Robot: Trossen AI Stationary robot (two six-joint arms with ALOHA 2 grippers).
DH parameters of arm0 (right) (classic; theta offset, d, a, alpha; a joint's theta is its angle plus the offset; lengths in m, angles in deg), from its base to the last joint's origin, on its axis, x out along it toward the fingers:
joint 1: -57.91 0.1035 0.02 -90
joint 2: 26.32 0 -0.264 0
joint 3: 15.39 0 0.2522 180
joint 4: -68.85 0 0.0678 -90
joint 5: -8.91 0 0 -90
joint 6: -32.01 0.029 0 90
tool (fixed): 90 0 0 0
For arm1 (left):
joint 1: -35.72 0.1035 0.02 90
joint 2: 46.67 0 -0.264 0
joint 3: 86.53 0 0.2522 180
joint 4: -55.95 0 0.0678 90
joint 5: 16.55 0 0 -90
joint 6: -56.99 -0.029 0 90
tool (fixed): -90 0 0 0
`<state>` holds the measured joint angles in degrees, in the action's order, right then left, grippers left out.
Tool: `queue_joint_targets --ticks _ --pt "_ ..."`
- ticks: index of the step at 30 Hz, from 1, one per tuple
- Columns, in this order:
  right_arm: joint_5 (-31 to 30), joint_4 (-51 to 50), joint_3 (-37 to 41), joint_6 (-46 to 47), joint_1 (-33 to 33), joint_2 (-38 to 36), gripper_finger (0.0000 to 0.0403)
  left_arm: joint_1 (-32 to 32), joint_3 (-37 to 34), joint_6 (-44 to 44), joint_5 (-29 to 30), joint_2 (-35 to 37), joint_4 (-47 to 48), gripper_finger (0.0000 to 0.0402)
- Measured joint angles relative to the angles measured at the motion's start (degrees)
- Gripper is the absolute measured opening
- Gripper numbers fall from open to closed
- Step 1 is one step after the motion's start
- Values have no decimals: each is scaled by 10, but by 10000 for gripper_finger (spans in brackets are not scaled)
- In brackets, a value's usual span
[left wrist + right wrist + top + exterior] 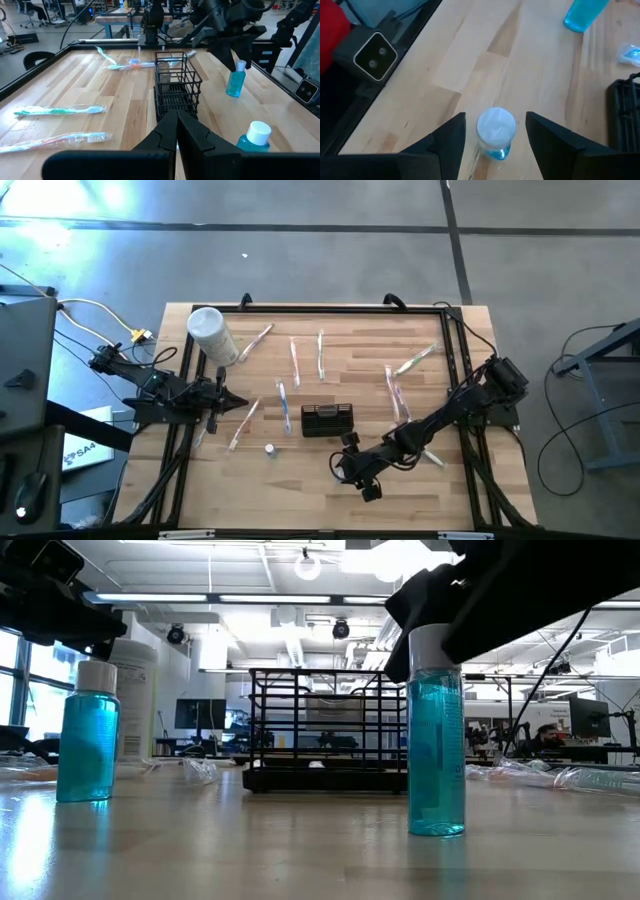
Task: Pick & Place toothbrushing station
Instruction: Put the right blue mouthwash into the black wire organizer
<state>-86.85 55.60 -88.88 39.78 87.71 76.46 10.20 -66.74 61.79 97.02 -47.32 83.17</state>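
Centrally on the tabletop point(300, 480) stands the toothbrushing station point(327, 419), a black wire holder (its compartments look empty). Bare wood lies toward the near edge. The right claw point(495, 131) hangs half open over a white-capped blue bottle point(495, 132), apparently not touching it. The left claw point(177, 125) points at the station, fingers together, holding nothing.

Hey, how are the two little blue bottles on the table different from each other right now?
The first bottle stands between the right gripper's open fingers; the second bottle stands free, with no gripper around it. The first is on the right arm's side of the black holder, the second on the left arm's side, nearer the shut left gripper. Both stand upright, with blue liquid and white caps.
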Motion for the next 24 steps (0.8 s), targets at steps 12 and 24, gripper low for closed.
queue_joint_targets --ticks 12,24 --pt "36 -2 0 -4 -5 14 110 0 0 0 0 0 0 6" --pt "8 2 0 -5 -4 13 92 0 0 -2 0 0 0 6"
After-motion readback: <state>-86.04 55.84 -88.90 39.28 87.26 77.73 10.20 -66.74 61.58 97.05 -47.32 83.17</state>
